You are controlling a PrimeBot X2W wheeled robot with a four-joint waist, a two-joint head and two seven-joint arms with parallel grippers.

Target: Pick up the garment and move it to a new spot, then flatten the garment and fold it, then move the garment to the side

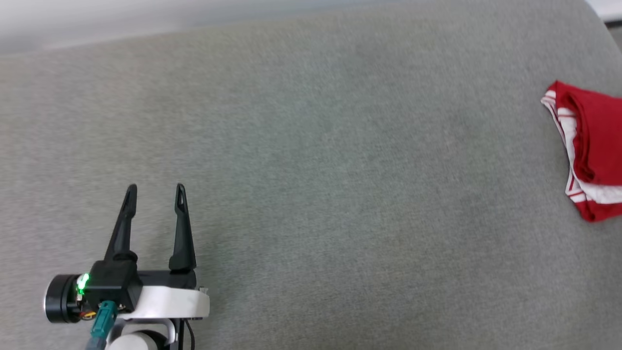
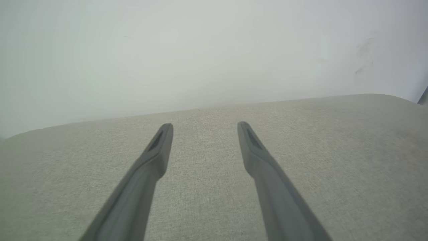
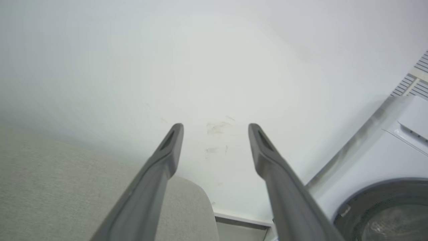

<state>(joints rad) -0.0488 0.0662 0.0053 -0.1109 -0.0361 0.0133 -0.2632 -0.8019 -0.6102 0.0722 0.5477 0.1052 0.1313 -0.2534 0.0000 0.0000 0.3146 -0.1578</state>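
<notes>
garment (image 1: 595, 146) lies furthest right of all, so reading from the left: the left gripper (image 1: 156, 187) hovers low over the near left of the grey cushion (image 1: 311, 170), fingers spread, holding nothing. a wide bare stretch of cushion comes next. then the garment, a compact red bundle with white striped trim, partly cut off by the head view's right edge, its long axis running roughly away from the robot and well apart from that claw. the right gripper (image 3: 216, 125), also spread and empty, points past the cushion's corner at a white wall (image 3: 214, 50), with a washing machine (image 3: 384, 160) to its right. the right arm is probably the nearer one for any further reach.
</notes>
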